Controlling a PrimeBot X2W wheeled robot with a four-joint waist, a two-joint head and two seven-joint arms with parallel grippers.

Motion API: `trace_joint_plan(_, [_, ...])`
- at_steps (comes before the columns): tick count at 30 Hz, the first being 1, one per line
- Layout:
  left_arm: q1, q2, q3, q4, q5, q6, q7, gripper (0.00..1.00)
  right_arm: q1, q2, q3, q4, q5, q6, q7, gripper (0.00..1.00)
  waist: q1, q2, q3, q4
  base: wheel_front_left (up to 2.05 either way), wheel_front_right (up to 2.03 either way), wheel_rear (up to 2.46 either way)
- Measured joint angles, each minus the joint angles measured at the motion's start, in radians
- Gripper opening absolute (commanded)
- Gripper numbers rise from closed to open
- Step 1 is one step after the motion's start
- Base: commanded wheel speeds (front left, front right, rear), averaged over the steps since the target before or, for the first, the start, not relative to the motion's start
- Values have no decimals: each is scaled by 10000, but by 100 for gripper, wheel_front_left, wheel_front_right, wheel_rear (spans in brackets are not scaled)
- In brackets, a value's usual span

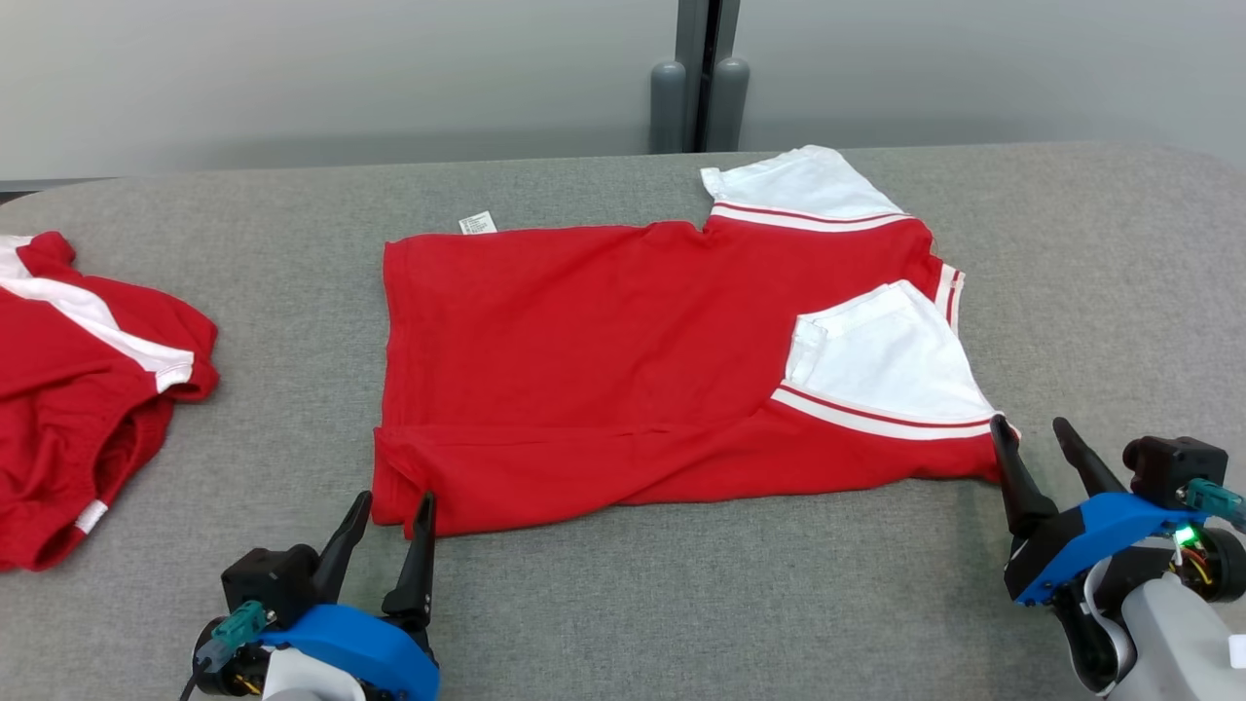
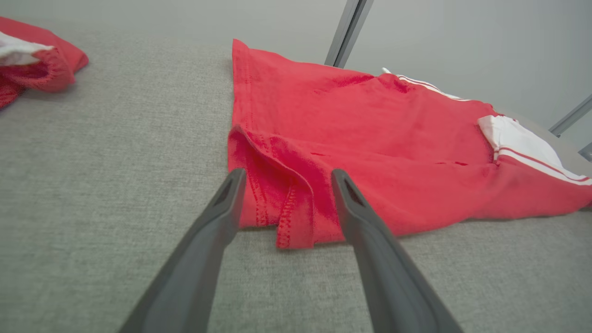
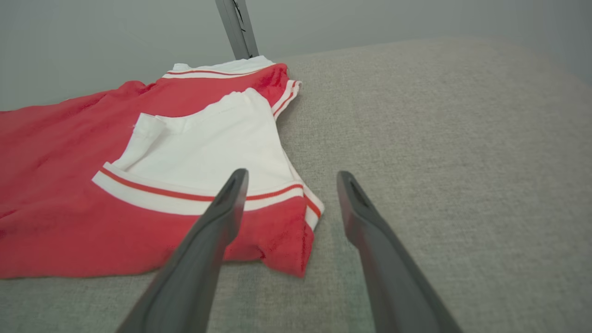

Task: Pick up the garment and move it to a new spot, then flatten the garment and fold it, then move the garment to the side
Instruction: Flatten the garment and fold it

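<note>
Head view: garment [image 1: 604, 370], red with white sleeves, flat and partly folded on the middle of the table [image 1: 681, 604]; second red garment [image 1: 78, 389] well to its left. Left gripper [image 1: 395, 501] at its near left corner, right gripper [image 1: 1027, 428] at its near right corner, likely posted there to work the near edge. Left wrist view: jaws wide apart, empty, straddling the doubled hem corner [image 2: 286, 217]. Right wrist view: jaws equally spread, holding nothing, striped corner [image 3: 307, 222] between them
</note>
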Motion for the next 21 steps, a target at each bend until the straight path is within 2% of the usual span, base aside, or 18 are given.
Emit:
trace_joint_plan(4, [-29,-2,-79,199,558,96,0,100,59,65,96,2,-115,0,13,100,0,0,124,-112,0,0,0])
trace_joint_plan(7, [-237,67,-134,428,1110,383,0,100,33,234,184,44,-228,0,54,100,1,1,267,-179,0,0,0])
trace_joint_plan(14, [-581,109,44,892,1628,704,0,100,-289,337,263,430,-589,0,56,100,1,1,505,-260,0,0,0])
trace_joint_plan(21, [-695,73,173,1423,1852,711,-17,100,-566,359,186,1070,-671,0,-4,100,1,1,604,-204,0,0,0])
